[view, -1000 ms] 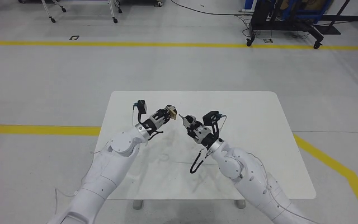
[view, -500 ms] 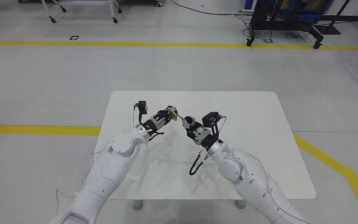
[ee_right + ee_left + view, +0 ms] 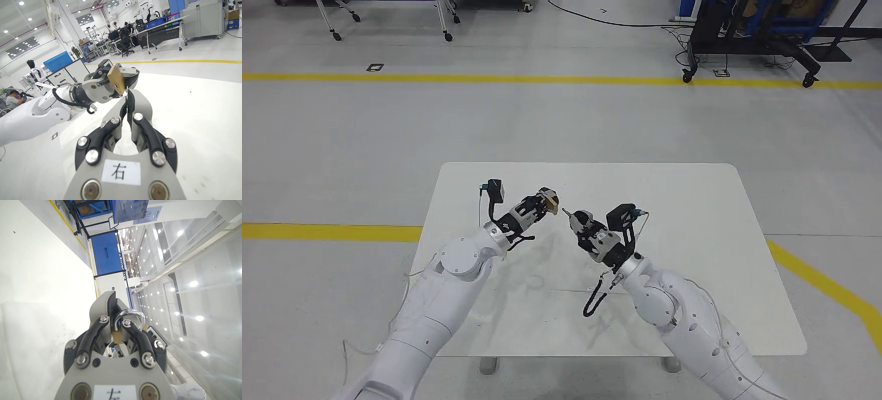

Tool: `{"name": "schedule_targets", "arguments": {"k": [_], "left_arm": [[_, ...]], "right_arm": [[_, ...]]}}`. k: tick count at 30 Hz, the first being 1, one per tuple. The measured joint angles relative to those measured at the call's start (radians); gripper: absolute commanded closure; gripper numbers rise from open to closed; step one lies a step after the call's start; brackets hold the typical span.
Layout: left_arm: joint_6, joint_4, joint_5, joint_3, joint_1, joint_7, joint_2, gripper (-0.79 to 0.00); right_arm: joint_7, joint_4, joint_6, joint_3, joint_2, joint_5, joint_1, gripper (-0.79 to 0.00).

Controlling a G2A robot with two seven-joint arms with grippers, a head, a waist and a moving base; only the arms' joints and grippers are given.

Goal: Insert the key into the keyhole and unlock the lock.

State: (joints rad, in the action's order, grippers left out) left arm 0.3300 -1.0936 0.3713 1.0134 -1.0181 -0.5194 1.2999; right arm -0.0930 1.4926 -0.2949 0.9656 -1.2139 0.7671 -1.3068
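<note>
I had the white table [image 3: 692, 200] under both arms, and over it the two grippers met nose to nose, up toward 10 o'clock from the table's middle. The left gripper [image 3: 542, 205] sat at about 9 o'clock of the right gripper [image 3: 579, 219], with only a small gap between their tips. From its own wrist camera the left gripper [image 3: 122, 317] was clamped on the lock [image 3: 118, 335], the steel shackle pinched between the pads and looping around one finger, the brass body outside them. From the right wrist camera I saw the lock [image 3: 116, 80] held clear of the table, tilted, its flat face toward me and the keyhole [image 3: 115, 86] low on that face and uncovered. The right gripper [image 3: 128, 94] had its ribbed pads pressed together on the key [image 3: 127, 88], of which just a thin metal tip poked out. That tip lay just beside the lock's lower corner, at roughly 4 o'clock of the keyhole and not in it. I could not tell whether the tip touched the brass. From above, the key [image 3: 565, 211] pointed toward 10 o'clock at the lock [image 3: 550, 200].
</note>
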Motion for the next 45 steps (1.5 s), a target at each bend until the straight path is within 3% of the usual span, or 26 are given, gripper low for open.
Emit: {"name": "schedule_targets", "arguments": {"k": [22, 45], "left_arm": [[0.005, 0.002, -0.042, 0.004, -0.005, 0.005, 0.013, 0.0], [0.008, 0.005, -0.082, 0.02, -0.011, 0.032, 0.024, 0.0]], "right_arm": [[0.017, -0.028, 0.017, 0.001, -0.024, 0.009, 0.023, 0.0], [0.009, 0.022, -0.018, 0.029, -0.027, 0.062, -0.035, 0.0]]}}
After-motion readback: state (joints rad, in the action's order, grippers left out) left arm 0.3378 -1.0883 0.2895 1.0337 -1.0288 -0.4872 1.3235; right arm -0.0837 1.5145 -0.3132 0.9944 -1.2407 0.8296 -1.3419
